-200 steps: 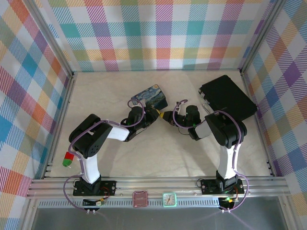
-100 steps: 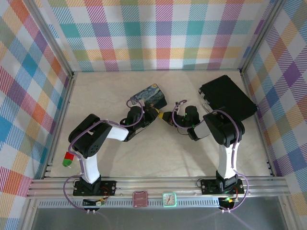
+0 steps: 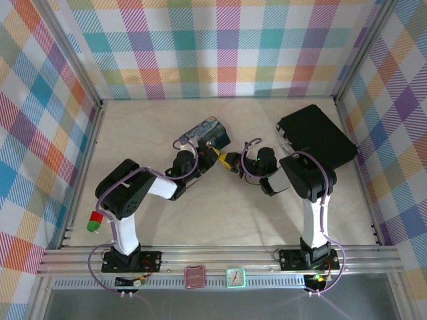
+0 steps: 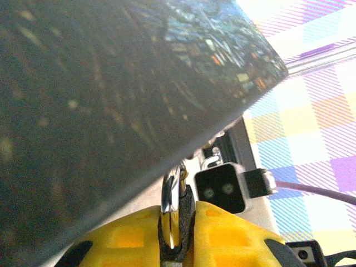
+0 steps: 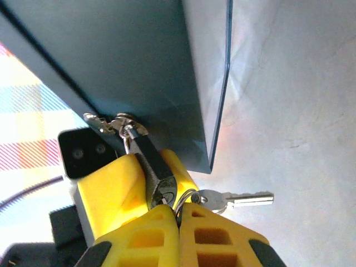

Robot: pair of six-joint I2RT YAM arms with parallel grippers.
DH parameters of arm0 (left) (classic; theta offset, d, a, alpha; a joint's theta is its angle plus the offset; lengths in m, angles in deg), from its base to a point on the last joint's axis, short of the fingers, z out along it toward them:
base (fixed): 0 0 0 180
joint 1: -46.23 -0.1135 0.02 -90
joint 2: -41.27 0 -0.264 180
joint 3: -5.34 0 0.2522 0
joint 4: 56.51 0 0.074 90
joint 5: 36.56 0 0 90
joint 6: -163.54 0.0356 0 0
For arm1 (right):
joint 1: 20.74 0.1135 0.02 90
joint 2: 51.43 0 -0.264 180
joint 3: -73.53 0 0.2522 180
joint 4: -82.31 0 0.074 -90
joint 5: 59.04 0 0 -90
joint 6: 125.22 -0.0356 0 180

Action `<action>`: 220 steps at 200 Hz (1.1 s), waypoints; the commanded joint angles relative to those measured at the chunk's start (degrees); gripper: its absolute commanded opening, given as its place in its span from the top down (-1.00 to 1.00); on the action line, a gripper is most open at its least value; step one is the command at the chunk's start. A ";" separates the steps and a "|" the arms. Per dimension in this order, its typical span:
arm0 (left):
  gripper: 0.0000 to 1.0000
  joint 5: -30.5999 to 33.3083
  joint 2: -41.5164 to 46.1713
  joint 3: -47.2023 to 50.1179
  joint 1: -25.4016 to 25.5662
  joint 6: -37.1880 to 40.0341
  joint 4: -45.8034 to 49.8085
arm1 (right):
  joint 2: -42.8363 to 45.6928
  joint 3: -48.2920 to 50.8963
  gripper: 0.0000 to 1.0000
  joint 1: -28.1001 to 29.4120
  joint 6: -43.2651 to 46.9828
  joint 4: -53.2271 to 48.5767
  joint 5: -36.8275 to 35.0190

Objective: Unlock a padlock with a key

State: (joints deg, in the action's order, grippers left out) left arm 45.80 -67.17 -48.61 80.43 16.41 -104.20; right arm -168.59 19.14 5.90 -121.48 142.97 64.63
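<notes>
Right wrist view: right claw [image 5: 178, 216] is closed tight, its tips together right at the keyhole end of the padlock [image 5: 154, 169]. The key ring [image 5: 188, 196] looks pinched at the seam between them. Key [image 5: 245, 198] sticks out flat to the right of the claw over the table [image 5: 289, 111], blade pointing away from the lock and not in the keyhole. Left claw [image 4: 178, 225], straight ahead of the right one, is nearly closed on the padlock body, gripping it from both sides. Risks, as I judge them:

- A grip on the ring alone leaves the key free to swing, so the blade may never line up with the keyhole.
- A pull could drag the ring out of the grip.
- Any tug on the lock loads the thin shackle [image 5: 127, 132] and may shift the painted tin [image 5: 161, 67] it hangs from.

Cannot tell whether a second key sits hidden inside the closed right claw. Padlock: small, dark, squarish body, pale scuffed metal at the keyhole face. Its slim silver shackle is hooked through the tin's latch [image 5: 105, 121], just above the claw. Key: small, silvery, toothed blade.
</notes>
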 commanded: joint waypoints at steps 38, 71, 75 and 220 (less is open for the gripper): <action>1.00 -0.30 -5.38 4.96 4.26 6.67 -16.72 | 6.28 -3.62 1.00 9.66 -41.04 6.36 -12.88; 1.00 -0.37 -6.20 4.77 4.33 5.93 -16.84 | 7.08 -8.24 1.00 11.07 -45.24 6.27 -16.57; 1.00 -0.52 -6.33 4.56 4.31 5.70 -16.85 | 7.00 -8.49 1.00 11.07 -45.20 6.26 -16.81; 1.00 -0.80 -2.51 2.15 0.27 -1.80 -8.92 | 2.90 -6.65 0.50 5.32 -3.64 0.39 -2.73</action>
State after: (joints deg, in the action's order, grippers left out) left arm 52.62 -71.37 -45.18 79.36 16.50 -120.27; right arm -168.72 13.68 10.66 -139.58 138.66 55.06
